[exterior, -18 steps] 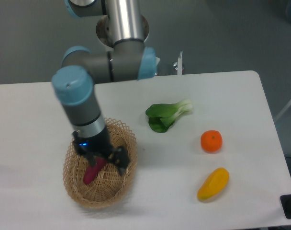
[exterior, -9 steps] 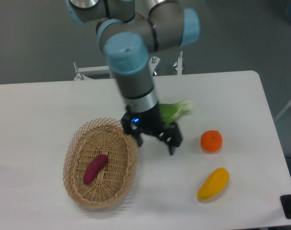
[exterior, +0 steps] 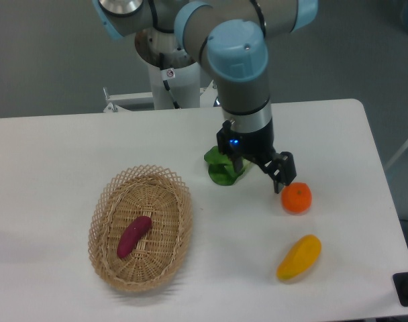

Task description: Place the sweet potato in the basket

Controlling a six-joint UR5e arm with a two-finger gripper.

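The magenta-purple sweet potato [exterior: 134,236] lies on the woven base inside the oval tan wicker basket [exterior: 166,256] at the front left of the white table. My gripper [exterior: 264,175] is open and empty. It hangs far to the right of the basket, between the green leafy vegetable and the orange, close to the orange's upper left.
A green bok choy [exterior: 221,168] lies mid-table, partly hidden by the gripper. A round orange [exterior: 296,198] sits at the right. A yellow-orange mango-shaped fruit [exterior: 298,257] lies in front of it. The table's right edge [exterior: 380,174] is near.
The gripper let go of the sweet potato in the basket, rose out, and swung right across the table to beside the orange. The sweet potato stays in the basket.
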